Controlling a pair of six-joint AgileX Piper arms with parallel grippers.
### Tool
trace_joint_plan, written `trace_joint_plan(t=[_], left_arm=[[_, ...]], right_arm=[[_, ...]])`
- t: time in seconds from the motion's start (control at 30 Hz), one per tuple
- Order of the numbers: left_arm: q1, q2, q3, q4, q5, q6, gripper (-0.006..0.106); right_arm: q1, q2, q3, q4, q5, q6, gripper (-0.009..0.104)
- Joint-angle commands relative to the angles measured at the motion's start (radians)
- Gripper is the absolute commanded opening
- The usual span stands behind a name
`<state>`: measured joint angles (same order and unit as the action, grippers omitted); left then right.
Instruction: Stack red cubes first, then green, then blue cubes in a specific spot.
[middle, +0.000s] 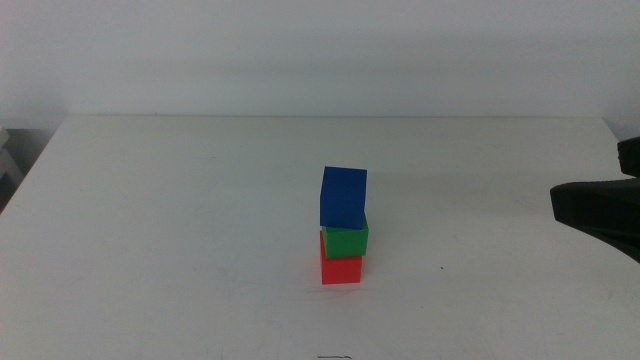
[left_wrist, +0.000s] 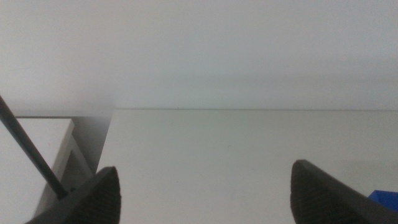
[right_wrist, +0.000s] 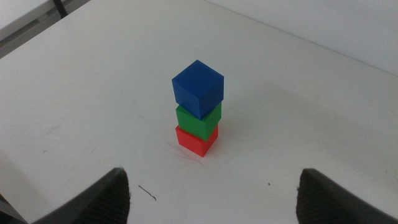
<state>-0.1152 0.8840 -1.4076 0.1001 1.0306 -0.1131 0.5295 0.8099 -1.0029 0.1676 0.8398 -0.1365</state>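
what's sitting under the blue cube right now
The blue cube rests on the green cube, which sits on the red cube. The faces where they meet are covered.

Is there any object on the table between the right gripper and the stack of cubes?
Nothing visible. Only bare white table lies between the open right gripper and the stack: blue cube on green cube on red cube.

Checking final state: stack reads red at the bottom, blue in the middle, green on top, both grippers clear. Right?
Not quite. Green is in the middle and blue on top; red is at the bottom, as the middle view shows. Both grippers, left and right, are clear.
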Motion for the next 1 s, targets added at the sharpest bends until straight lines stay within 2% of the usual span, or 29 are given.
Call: trace_joint_plan(t=[0.0, 0.13, 0.23, 0.37, 0.53, 0.77, 0.97], left_arm=[[0.001, -0.001, -0.021, 0.010, -0.080, -0.005, 0.094], [0.001, -0.003, 0.001, 0.009, -0.081, -0.005, 0.094], [0.001, -0.043, 0.068, 0.010, -0.094, -0.005, 0.094], [0.001, -0.150, 0.240, 0.009, -0.175, -0.005, 0.094], [0.001, -0.318, 0.537, -0.022, -0.419, -0.005, 0.094], [0.001, -0.483, 0.891, -0.181, -0.780, -0.005, 0.094], [0.001, -0.574, 1.148, -0.188, -0.994, -0.005, 0.094]], right_arm=[[-0.007, -0.005, -0.024, 0.002, -0.069, -0.015, 0.073], [-0.007, -0.005, -0.021, -0.003, -0.069, -0.015, 0.073], [-0.012, -0.010, -0.002, -0.087, -0.096, -0.015, 0.073], [-0.100, -0.059, 0.088, -0.185, -0.228, -0.015, 0.073], [-0.237, -0.158, 0.243, -0.193, -0.380, -0.015, 0.073], [-0.369, -0.375, 0.498, -0.207, -0.499, -0.015, 0.073], [-0.457, -0.567, 0.731, -0.201, -0.500, -0.015, 0.073]])
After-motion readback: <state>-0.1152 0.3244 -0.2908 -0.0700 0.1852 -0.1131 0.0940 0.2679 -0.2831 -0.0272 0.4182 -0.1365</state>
